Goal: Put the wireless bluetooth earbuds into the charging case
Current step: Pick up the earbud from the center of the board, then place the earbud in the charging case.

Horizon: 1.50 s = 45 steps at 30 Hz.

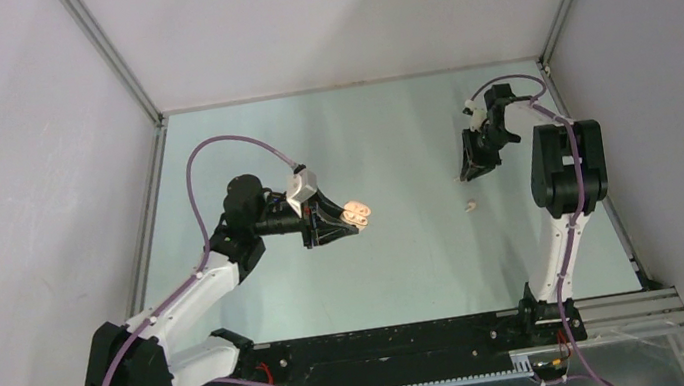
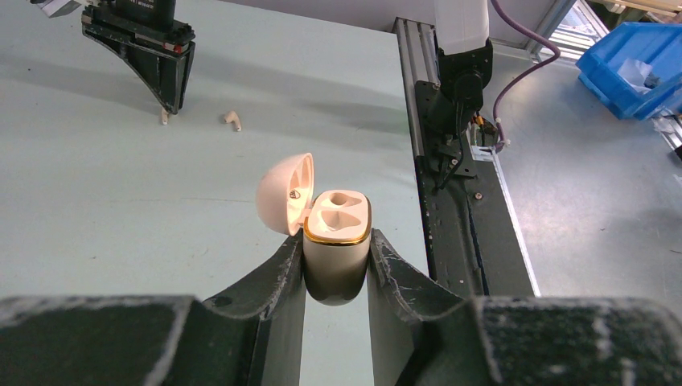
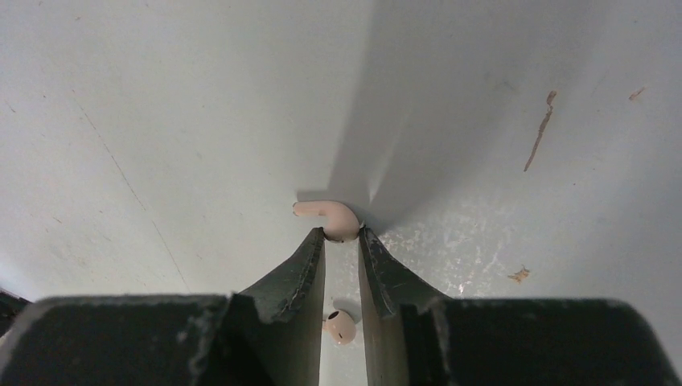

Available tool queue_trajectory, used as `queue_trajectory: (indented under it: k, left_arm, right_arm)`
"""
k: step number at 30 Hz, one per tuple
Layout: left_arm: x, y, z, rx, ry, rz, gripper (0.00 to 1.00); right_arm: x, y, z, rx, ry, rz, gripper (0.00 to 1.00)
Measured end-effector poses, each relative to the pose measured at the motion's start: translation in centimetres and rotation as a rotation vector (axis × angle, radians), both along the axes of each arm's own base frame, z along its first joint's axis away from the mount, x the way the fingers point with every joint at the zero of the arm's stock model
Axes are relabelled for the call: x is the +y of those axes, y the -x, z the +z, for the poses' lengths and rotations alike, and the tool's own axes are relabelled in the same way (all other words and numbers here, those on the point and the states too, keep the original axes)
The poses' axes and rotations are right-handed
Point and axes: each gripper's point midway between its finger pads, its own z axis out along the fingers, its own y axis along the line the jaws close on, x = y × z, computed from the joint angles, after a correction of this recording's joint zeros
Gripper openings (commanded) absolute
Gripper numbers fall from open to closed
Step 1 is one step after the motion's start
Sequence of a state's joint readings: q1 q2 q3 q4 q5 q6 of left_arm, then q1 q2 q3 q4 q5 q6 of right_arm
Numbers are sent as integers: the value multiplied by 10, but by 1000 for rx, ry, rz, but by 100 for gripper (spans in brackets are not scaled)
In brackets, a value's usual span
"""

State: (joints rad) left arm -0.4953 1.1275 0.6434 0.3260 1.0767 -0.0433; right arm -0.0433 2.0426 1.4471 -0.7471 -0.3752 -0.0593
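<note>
**Case gripped open on the left, right tool down on an earbud**

Top external: the left arm (image 1: 192, 293) rises from its near-left base and folds at the elbow. Its forearm lies about level and points right. The left tool (image 1: 347, 221) is clenched on the charging case (image 1: 358, 214), held above the table (image 1: 391, 136) near the middle. The right arm (image 1: 567, 171) stands up from its base, then bends over, so the right tool (image 1: 470, 173) points steeply down at the far right of the table. A loose earbud (image 1: 470, 204) lies on the table just on the near side of that tool.

Left wrist: the case (image 2: 338, 221) stands upright between both fingers, gripped by its lower body. Its lid (image 2: 285, 193) is swung open to the left (a gold rim rings the mouth), and its two hollow wells face up. Beyond it, the right tool's tip meets the table. One earbud lies at that tip, and the loose earbud (image 2: 233, 121) lies near it but apart.

Right wrist: the fingers stand nearly together. Their tips grasp the rounded head of an off-white earbud (image 3: 334, 219), which lies on the table with its stem pointing left. The loose earbud (image 3: 339, 326) shows through the slot between the fingers, on the table closer to the camera.
</note>
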Motion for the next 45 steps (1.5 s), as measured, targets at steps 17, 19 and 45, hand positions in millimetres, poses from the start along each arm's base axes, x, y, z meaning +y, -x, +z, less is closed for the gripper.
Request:
queue_trajectory:
  k: [17,19,45]
  left_arm:
    - [0,0,0,0,0,0,11]
    - [0,0,0,0,0,0,11]
    - [-3,-11,-6,37,-8,51,13]
  right_arm:
    - [21,1,65,-228,60,124,19]
    - [41,2,103,-348,74,188,19]
    - [214,150,291,-1065,154,784,20]
